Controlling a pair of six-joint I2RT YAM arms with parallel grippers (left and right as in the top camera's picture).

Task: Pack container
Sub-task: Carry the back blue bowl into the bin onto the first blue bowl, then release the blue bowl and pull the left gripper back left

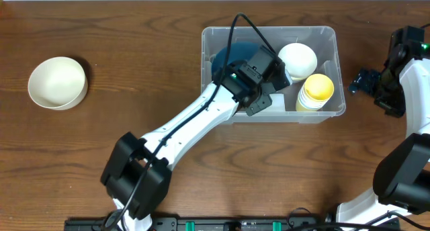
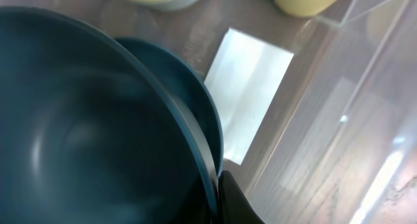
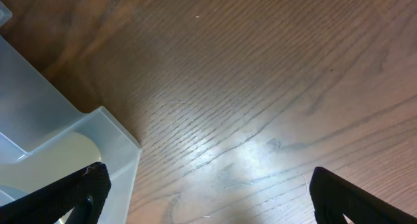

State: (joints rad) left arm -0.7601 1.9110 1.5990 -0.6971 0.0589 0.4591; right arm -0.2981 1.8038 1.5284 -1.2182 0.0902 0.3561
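Three sorts of ware are in the container (image 1: pixel 329 35) at mid-table: a blue bowl (image 2: pixel 78 133) over a second blue one (image 2: pixel 190 100), a white bowl (image 1: pixel 297 58) and yellow cups (image 1: pixel 316 88). One cream bowl (image 1: pixel 58 82) is left out, far left; I judge packing nearly done. Left gripper (image 2: pixel 218 196) pinches the blue bowl's rim inside. Right gripper (image 3: pixel 208 191) is spread and empty, beside the container.

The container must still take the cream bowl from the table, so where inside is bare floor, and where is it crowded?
In the container, bare: the middle strip over the whitish label, between the blue bowl and the yellow cup. Crowded: left side, blue bowl pinched by the left gripper; right side, white bowl beyond the yellow cup.
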